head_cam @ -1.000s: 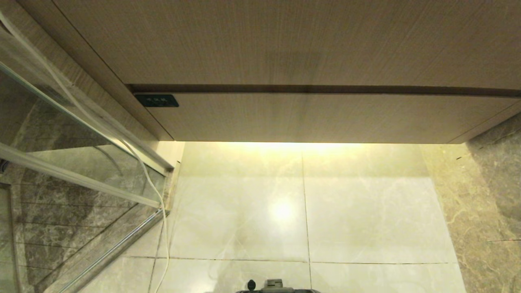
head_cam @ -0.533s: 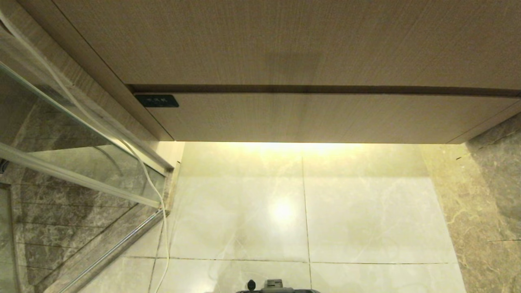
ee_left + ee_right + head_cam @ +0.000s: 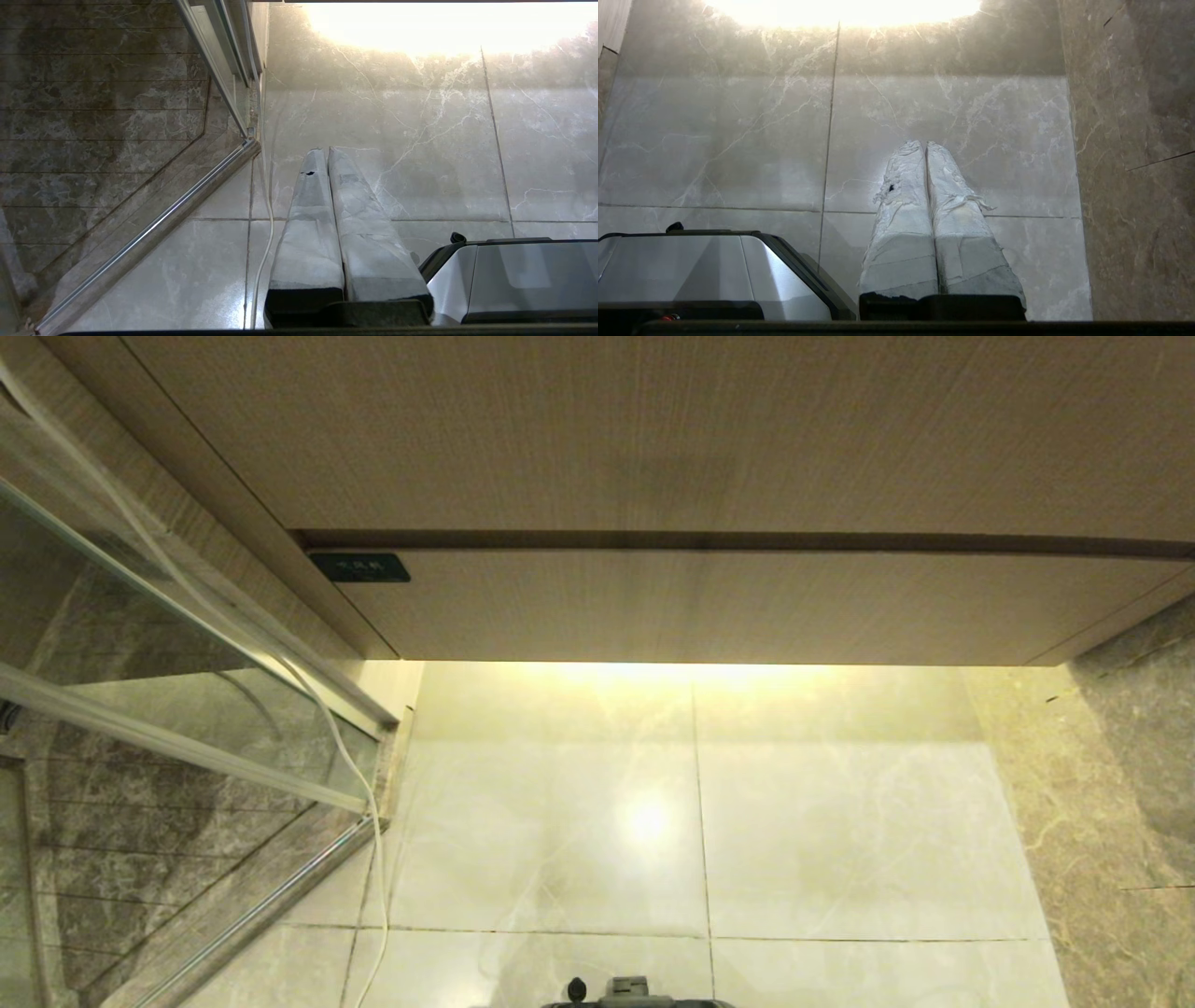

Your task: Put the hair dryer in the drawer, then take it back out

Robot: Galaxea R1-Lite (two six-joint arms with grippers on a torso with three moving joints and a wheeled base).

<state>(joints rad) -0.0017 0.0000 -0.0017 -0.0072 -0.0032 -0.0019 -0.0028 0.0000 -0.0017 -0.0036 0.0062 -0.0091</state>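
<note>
The drawer (image 3: pixel 709 607) is a wide light-wood front with a small dark label (image 3: pixel 359 567) at its left end, pushed in flush under the taller wood panel (image 3: pixel 653 429). The hair dryer is out of view. Neither arm shows in the head view. My left gripper (image 3: pixel 325 150) hangs shut and empty over the pale floor tiles, near the glass door's rail. My right gripper (image 3: pixel 924 143) is also shut and empty, pointing down at the floor to the right of my base.
A glass shower door (image 3: pixel 187 709) with a metal rail (image 3: pixel 154 228) stands at the left, and a white cord (image 3: pixel 373 859) runs down beside it. A brown marble wall (image 3: pixel 1120 784) closes the right side. My base (image 3: pixel 514 280) sits between the two grippers.
Nothing has moved in the head view; only a faint shadow on the upper wood panel has shifted slightly.
</note>
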